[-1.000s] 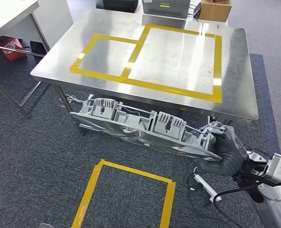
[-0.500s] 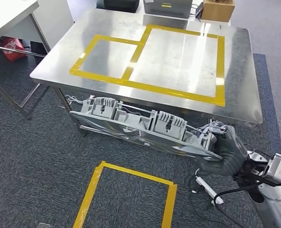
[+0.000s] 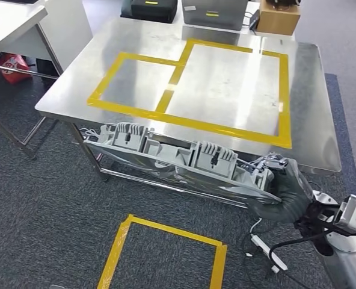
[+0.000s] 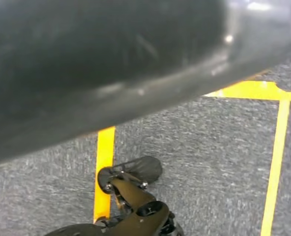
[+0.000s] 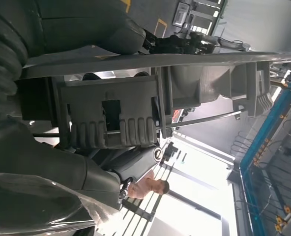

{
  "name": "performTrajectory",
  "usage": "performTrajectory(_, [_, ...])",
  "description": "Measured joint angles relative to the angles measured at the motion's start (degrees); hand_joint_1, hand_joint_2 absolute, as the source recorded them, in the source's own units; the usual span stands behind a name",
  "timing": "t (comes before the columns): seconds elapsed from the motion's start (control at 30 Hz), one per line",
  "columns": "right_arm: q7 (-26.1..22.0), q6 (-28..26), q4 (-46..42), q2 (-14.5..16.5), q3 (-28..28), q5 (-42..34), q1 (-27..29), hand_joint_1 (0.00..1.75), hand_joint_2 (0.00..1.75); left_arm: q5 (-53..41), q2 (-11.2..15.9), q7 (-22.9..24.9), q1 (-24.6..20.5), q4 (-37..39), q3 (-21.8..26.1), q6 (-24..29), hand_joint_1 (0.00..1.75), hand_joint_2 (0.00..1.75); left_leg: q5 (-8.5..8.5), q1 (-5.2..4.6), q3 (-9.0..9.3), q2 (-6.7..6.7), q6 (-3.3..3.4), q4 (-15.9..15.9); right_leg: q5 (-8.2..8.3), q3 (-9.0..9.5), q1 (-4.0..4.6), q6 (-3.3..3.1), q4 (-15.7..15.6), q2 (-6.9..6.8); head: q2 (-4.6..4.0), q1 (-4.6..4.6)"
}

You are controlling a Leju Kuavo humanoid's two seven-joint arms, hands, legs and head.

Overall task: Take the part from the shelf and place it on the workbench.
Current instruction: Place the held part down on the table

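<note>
- One long grey plastic part (image 3: 176, 161) hung in the air in front of the steel surface (image 3: 312, 129), below the level of its near edge and above the carpet, not resting on anything
- The right hand (image 3: 282, 192) gripped the part's right end, its fingers (image 5: 96, 32) wrapped around that end; the part ran from there leftward and slightly up across the head view
- In the right wrist view the part (image 5: 110, 115) showed ribbed clips and a thin metal rod along its length, seen close behind the hand
- The left hand's state could not be told: the left wrist view showed a dark blurred curved body close to the lens, above carpet and yellow tape lines
- The surface carried two yellow-taped rectangles, a smaller one (image 3: 133, 78) on the left and a larger one (image 3: 233, 87) on the right, sharing one tape edge; both were bare inside
- At the far edge of the surface stood one black case (image 3: 148, 8), one grey laptop (image 3: 214, 12) with a yellow label, and one brown cardboard box (image 3: 278, 17)
- On the carpet nearer the robot lay one yellow-taped square (image 3: 165, 256), under the middle of the held part
- One white power strip (image 3: 267, 253) with cables lay on the carpet below the right hand
- To the left stood a second, white table (image 3: 12, 24) with a red bag (image 3: 12, 65) under it
- Between the part and the taped rectangles stood only the near edge of the surface, above the part
</note>
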Motion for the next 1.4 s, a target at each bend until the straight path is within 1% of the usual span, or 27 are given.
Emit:
performTrajectory(0.07, [0.01, -0.01, -0.07, -0.01, -0.11, 0.03, -0.02, 1.75, 1.75, -0.03, 0.02, -0.01, 0.10, -0.01, 0.02, 0.07, 0.00, 0.00, -0.34, 0.10, 1.27, -0.12, 0.89, -0.90, 0.39, -0.18, -0.07, 0.51, 1.62, -0.03, -0.01, 0.14])
performTrajectory(0.1, [-0.01, -0.01, -0.09, -0.01, -0.16, 0.02, -0.09, 1.75, 1.75, -0.04, 0.02, -0.01, 0.10, -0.02, 0.03, 0.07, 0.00, 0.00, -0.58, 0.13, 2.07, -0.22, 1.26, -1.25, 0.30, -1.58, -0.07, 0.59, 4.02, -0.02, -0.01, 0.23])
performTrajectory(0.13, [-0.02, -0.01, -0.09, 0.00, -0.17, 0.01, -0.14, 1.75, 1.75, -0.04, 0.01, -0.01, 0.09, -0.02, 0.05, 0.08, 0.00, 0.00, -0.97, 0.11, 2.79, -0.26, 1.55, -1.55, -0.21, -3.87, -0.05, 0.60, 7.41, 0.01, -0.01, 0.32])
performTrajectory(0.2, [-0.03, -0.07, -0.08, 0.01, -0.20, 0.02, -0.15, 1.75, 1.75, -0.04, -0.01, -0.01, 0.09, -0.02, 0.12, 0.08, 0.00, 0.00, -2.04, -0.12, 3.96, -0.31, 1.91, -1.68, -2.64, -9.32, 0.05, 0.61, 14.15, 0.04, -0.01, 0.38])
performTrajectory(0.23, [-0.03, -0.11, -0.07, 0.00, -0.22, 0.07, -0.07, 1.75, 1.75, -0.04, -0.01, -0.01, 0.14, -0.02, 0.18, 0.08, 0.00, 0.00, -2.69, -0.26, 4.67, -0.35, 2.00, -1.68, -3.92, -11.53, 0.06, 0.59, 15.86, 0.05, -0.01, 0.39])
performTrajectory(0.27, [-0.02, -0.15, -0.07, 0.00, -0.24, 0.13, 0.00, 1.75, 1.75, -0.05, -0.01, -0.01, 0.18, -0.02, 0.22, 0.08, 0.00, 0.00, -3.40, -0.41, 5.54, -0.40, 2.05, -1.68, -4.36, -12.95, 0.06, 0.53, 15.89, 0.04, -0.01, 0.38])
performTrajectory(0.3, [-0.02, -0.18, -0.07, 0.00, -0.26, 0.18, 0.05, 1.75, 1.75, -0.05, -0.01, -0.01, 0.21, -0.02, 0.26, 0.09, 0.00, 0.00, -4.17, -0.55, 6.58, -0.45, 2.06, -1.68, -3.39, -13.49, 0.10, 0.37, 14.18, 0.04, -0.01, 0.39])
performTrajectory(0.33, [-0.02, -0.20, -0.07, -0.01, -0.31, 0.20, 0.08, 1.75, 1.75, -0.06, -0.01, -0.01, 0.21, -0.02, 0.29, 0.10, 0.00, 0.00, -4.98, -0.66, 7.65, -0.49, 2.05, -1.71, -0.85, -13.33, 0.20, 0.09, 11.12, 0.04, -0.01, 0.39])
performTrajectory(0.4, [-0.01, -0.24, -0.07, -0.01, -0.54, 0.19, 0.05, 1.75, 1.75, -0.11, -0.18, -0.01, 0.22, 0.02, 0.33, 0.11, 0.00, 0.00, -6.51, -0.74, 9.22, -0.56, 1.84, -1.81, 5.83, -12.61, 0.67, -0.72, 4.83, 0.01, -0.02, 0.26])
performTrajectory(0.43, [0.00, -0.26, -0.10, -0.03, -0.72, 0.18, -0.02, 1.75, 1.75, -0.16, -0.27, 0.01, 0.20, 0.03, 0.34, 0.11, 0.00, 0.00, -7.11, -0.65, 9.59, -0.56, 1.55, -2.01, 7.86, -12.20, 1.01, -1.08, 3.00, 0.01, -0.02, 0.20])
performTrajectory(0.47, [0.01, -0.28, -0.19, -0.05, -1.00, 0.17, -0.11, 1.75, 1.75, -0.21, -0.35, 0.01, 0.19, 0.05, 0.35, 0.11, 0.00, 0.00, -7.41, -0.53, 9.95, -0.55, 1.20, -2.07, 8.66, -11.88, 1.30, -1.38, 2.09, 0.08, -0.02, 0.12])
performTrajectory(0.57, [0.04, -0.34, -0.53, -0.22, -1.76, 0.20, -0.45, 1.75, 1.75, -0.36, -0.38, -0.01, 0.05, 0.03, 0.38, 0.19, 0.00, 0.00, -6.77, -0.37, 10.24, -0.43, 0.20, -0.19, 7.54, -9.54, 1.28, -2.11, 0.91, 0.23, 0.00, 0.06])
performTrajectory(0.63, [0.03, -0.42, -0.66, -0.28, -1.96, 0.25, -0.68, 1.75, 1.75, -0.43, -0.49, -0.03, -0.12, 0.01, 0.40, 0.24, 0.00, 0.00, -6.16, -0.26, 7.04, -0.39, -0.37, 5.97, 6.59, -7.48, 0.83, -2.45, 0.31, 0.13, 0.01, -0.17])
performTrajectory(0.67, [0.02, -0.48, -0.71, -0.28, -2.09, 0.29, -0.79, 1.75, 1.75, -0.45, -0.52, -0.03, -0.13, 0.01, 0.43, 0.25, 0.00, 0.00, -6.89, -0.10, 4.55, -0.38, -0.70, 9.79, 5.93, -6.55, 0.71, -2.56, 0.19, 0.08, -0.01, -0.27])
performTrajectory(0.73, [0.02, -0.57, -0.74, -0.28, -2.43, 0.41, -0.87, 1.75, 1.75, -0.47, -0.43, 0.00, 0.08, 0.02, 0.48, 0.28, 0.00, 0.00, -10.73, 0.36, -0.19, -0.37, -1.28, 14.60, 4.43, -4.69, 0.43, -2.52, 0.11, 0.13, -0.02, -0.32])
performTrajectory(0.77, [0.04, -0.59, -0.76, -0.28, -2.59, 0.46, -0.87, 1.75, 1.75, -0.50, -0.38, 0.00, 0.23, 0.02, 0.51, 0.28, 0.00, 0.00, -12.40, 0.58, -1.70, -0.35, -1.56, 14.89, 3.64, -3.66, 0.24, -2.37, 0.10, 0.19, -0.03, -0.32])
performTrajectory(0.8, [0.06, -0.60, -0.77, -0.28, -2.71, 0.49, -0.87, 1.75, 1.75, -0.52, -0.35, 0.01, 0.34, 0.03, 0.55, 0.29, 0.00, 0.00, -12.73, 0.81, -2.50, -0.32, -1.84, 13.69, 2.79, -2.54, 0.02, -2.14, 0.10, 0.25, -0.03, -0.33])
performTrajectory(0.83, [0.08, -0.60, -0.79, -0.28, -2.79, 0.48, -0.88, 1.75, 1.75, -0.54, -0.32, 0.00, 0.40, 0.03, 0.61, 0.32, 0.00, 0.00, -11.10, 1.06, -2.72, -0.24, -2.19, 11.21, 1.87, -1.36, -0.24, -1.76, 0.10, 0.29, -0.03, -0.33])
performTrajectory(0.9, [0.09, -0.60, -0.83, -0.28, -2.93, 0.44, -0.86, 1.75, 1.75, -0.56, -0.36, 0.01, 0.54, 0.05, 0.72, 0.39, 0.00, 0.00, -3.99, 1.57, -2.54, 0.22, -2.74, 4.90, -0.06, 0.60, -0.53, -0.91, 0.25, 0.38, -0.04, -0.54])
performTrajectory(0.93, [0.09, -0.61, -0.86, -0.28, -3.03, 0.41, -0.86, 1.75, 1.75, -0.56, -0.37, 0.02, 0.61, 0.07, 0.76, 0.42, 0.00, 0.00, -1.18, 1.66, -2.39, 0.56, -2.75, 2.84, -1.03, 1.22, -0.52, -0.42, 0.31, 0.43, -0.05, -0.70])
performTrajectory(0.97, [0.09, -0.61, -0.92, -0.29, -3.14, 0.40, -0.84, 1.75, 1.75, -0.56, -0.40, 0.03, 0.69, 0.08, 0.78, 0.43, 0.00, 0.00, 0.29, 1.69, -2.33, 0.80, -2.45, 1.80, -1.66, 1.96, -0.49, 0.06, 0.32, 0.48, -0.05, -0.87])
performTrajectory(1.07, [0.04, -0.67, -1.18, -0.31, -3.48, 0.38, -0.75, 1.75, 1.75, -0.61, -0.38, -0.01, 0.57, 0.05, 0.82, 0.51, 0.00, 0.00, -0.29, 1.61, -1.03, 0.70, -0.72, 1.38, -1.73, 3.13, -0.67, 1.32, 0.91, 0.35, -0.06, -0.74])
performTrajectory(1.13, [-0.02, -0.81, -1.27, -0.32, -3.69, 0.41, -0.78, 1.75, 1.75, -0.71, -0.35, -0.04, 0.42, 0.05, 0.83, 0.56, 0.00, 0.00, -0.51, 1.49, 0.31, 0.51, 0.18, 1.15, -2.58, 0.90, -0.71, 1.51, 4.85, 0.13, -0.05, -0.31])
performTrajectory(1.2, [-0.07, -0.95, -1.33, -0.32, -3.90, 0.47, -0.75, 1.75, 1.75, -0.86, -0.35, -0.05, 0.35, 0.05, 0.83, 0.65, 0.00, 0.00, -1.19, 1.15, 1.03, 0.40, 0.66, 1.05, -5.54, -4.03, -0.46, 1.43, 11.80, 0.06, -0.05, 0.07])
performTrajectory(1.27, [-0.08, -1.05, -1.33, -0.32, -4.04, 0.58, -0.62, 1.75, 1.75, -0.97, -0.33, -0.05, 0.37, 0.05, 0.84, 0.82, 0.00, 0.00, -2.10, 0.68, 1.82, 0.20, 1.00, 1.01, -7.73, -8.50, -0.05, 1.05, 15.73, 0.06, -0.05, 0.26])
performTrajectory(1.3, [-0.07, -1.08, -1.33, -0.32, -4.07, 0.64, -0.55, 1.75, 1.75, -0.99, -0.32, -0.05, 0.39, 0.05, 0.85, 0.93, 0.00, 0.00, -2.61, 0.39, 2.41, 0.09, 1.14, 1.00, -6.95, -9.53, 0.22, 0.60, 15.15, 0.07, -0.05, 0.30])
performTrajectory(1.4, [-0.09, -1.13, -1.36, -0.32, -4.12, 0.72, -0.43, 1.75, 1.75, -1.05, -0.55, -0.09, 0.35, 0.05, 0.85, 1.21, 0.00, 0.00, -4.17, -0.38, 4.52, -0.10, 1.36, 0.82, 1.39, -9.10, 1.49, -1.77, 6.83, 0.08, -0.05, 0.12])
